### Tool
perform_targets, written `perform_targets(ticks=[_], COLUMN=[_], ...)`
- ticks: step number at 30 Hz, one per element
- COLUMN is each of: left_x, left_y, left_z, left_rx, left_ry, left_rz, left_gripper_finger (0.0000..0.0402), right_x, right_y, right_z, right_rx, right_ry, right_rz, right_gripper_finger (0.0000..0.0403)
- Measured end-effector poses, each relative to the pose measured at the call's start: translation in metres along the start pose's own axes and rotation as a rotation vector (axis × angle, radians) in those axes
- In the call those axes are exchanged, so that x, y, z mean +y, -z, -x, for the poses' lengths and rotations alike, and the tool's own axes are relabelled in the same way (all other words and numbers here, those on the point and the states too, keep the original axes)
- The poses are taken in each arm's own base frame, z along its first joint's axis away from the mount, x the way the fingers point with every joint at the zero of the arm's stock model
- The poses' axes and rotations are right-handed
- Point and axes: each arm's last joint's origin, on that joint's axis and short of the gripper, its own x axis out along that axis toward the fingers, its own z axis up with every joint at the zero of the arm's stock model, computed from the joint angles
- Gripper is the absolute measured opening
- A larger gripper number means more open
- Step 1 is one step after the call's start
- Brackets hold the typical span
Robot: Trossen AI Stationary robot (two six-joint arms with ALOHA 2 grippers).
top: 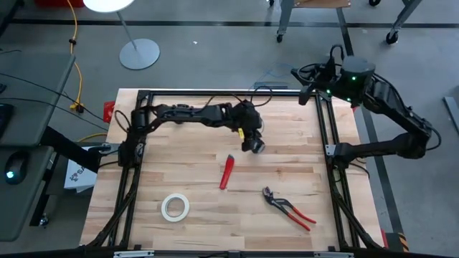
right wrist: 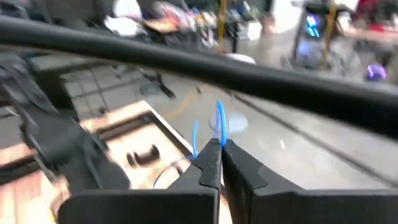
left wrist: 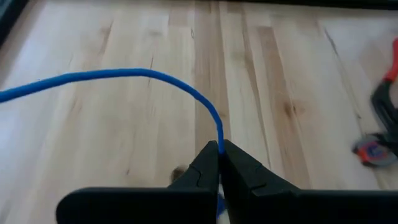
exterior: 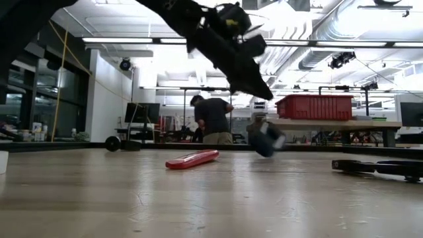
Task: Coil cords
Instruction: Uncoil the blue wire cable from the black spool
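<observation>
The left gripper (left wrist: 219, 149) was clamped on the blue wire (left wrist: 124, 74) above the middle of the wooden table (top: 179, 165), while the right gripper (right wrist: 217, 146), out past the table's far right corner, pinched another stretch of the same wire between its closed fingertips. From the left pinch, the wire arched up and away in 1 loose curve over bare boards; the high view was too distant to trace the strand between the 2 arms. No finished coil was visible anywhere, so the job looked barely begun, with both ends secured and all the looping left to do. What appeared to be the small dark spool (exterior: 266, 140) stood on the table toward the far left. A red tool (top: 226, 173) lay near the table's middle, a white tape roll (top: 175, 207) toward the near left and red-handled pliers (top: 289, 209) toward the near right. The red tool lay closest beneath the left arm and seemed likeliest to snag slack wire.
</observation>
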Motion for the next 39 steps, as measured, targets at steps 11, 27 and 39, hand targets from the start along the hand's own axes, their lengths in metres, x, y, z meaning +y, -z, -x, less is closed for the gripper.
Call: perform_targets(ticks=[11,27,39], left_x=[0.01,0.007,0.014], left_y=[-0.029,-0.038,-0.031], left_z=[0.069,0.099,0.1], left_rx=[-0.11,-0.149,-0.094], left_ry=[-0.053,-0.034,-0.019], left_rz=[-0.049,-0.044,-0.082], left_gripper_finger=[0.0,0.0,0.0], right_x=[0.002,0.031,0.063], right_y=[0.043,0.17,0.176], right_z=[-0.006,-0.06,-0.061], right_rx=[0.458,0.885,0.816], right_ry=[0.074,0.073,-0.138], right_rz=[-0.098,-0.17,-0.2], right_gripper_finger=[0.0,0.0087,0.0135])
